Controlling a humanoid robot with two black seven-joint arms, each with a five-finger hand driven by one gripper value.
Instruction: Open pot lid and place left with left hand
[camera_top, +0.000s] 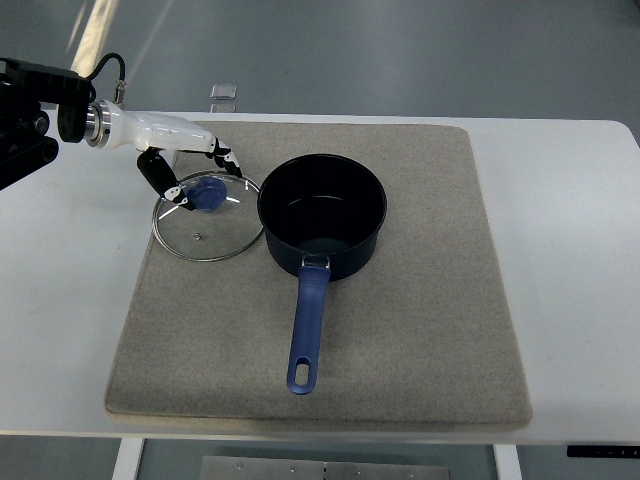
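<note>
A dark blue pot (323, 215) stands uncovered in the middle of the grey mat (420, 330), its blue handle (307, 335) pointing toward the near edge. The glass pot lid (215, 235), with a metal rim and a blue knob (208, 193), sits low over the mat just left of the pot, its rim close to the pot's wall. My left hand (205, 178) reaches in from the upper left. Its fingers (228, 160) are spread open around the knob, with the thumb on the left side. I cannot tell whether the lid rests on the mat or hangs just above it.
The mat lies on a white table (575, 250). A small clear block (224, 94) stands beyond the mat's far edge. Bare mat shows to the right of the pot and in front of the lid.
</note>
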